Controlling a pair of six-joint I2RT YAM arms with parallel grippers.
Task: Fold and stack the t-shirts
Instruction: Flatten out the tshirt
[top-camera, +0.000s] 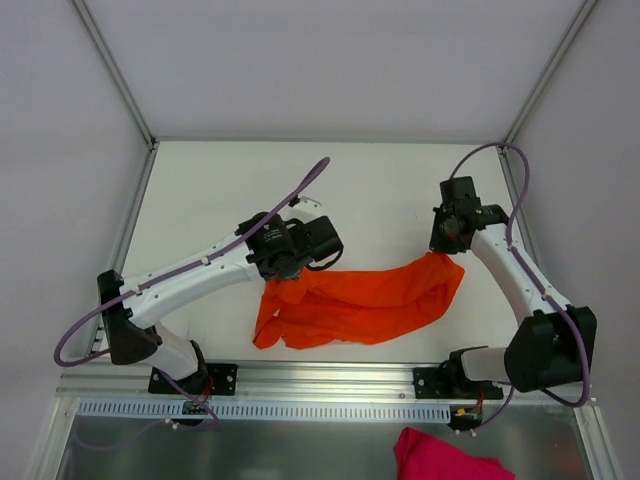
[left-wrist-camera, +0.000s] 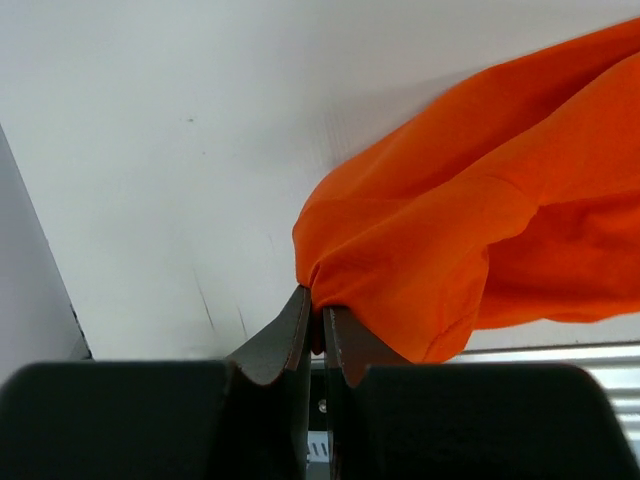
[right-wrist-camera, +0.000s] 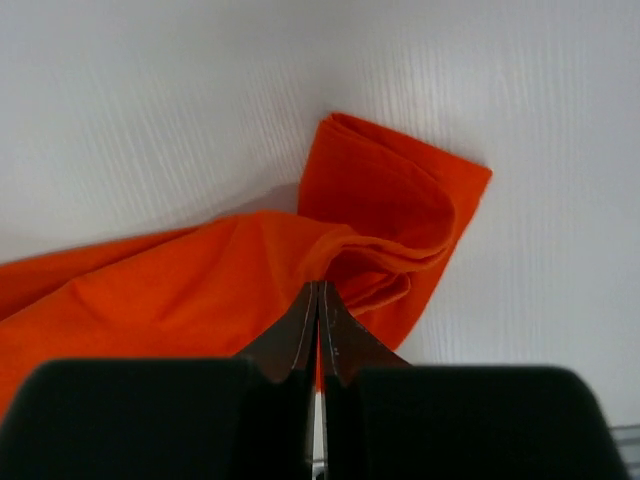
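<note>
Bright orange t-shirt (top-camera: 360, 305), plain soft fabric, not folded, drawn out into a long rumpled band across the near part of the white desk (top-camera: 220, 190). Stretched left to right, with long creases running lengthwise. Left end gathered into a tight bunch and pinched between the closed left jaws, with loose folds spilling down beside them. Right end a little farther from the near edge, doubled over into a flat flap, clamped in the closed right jaws.
</note>
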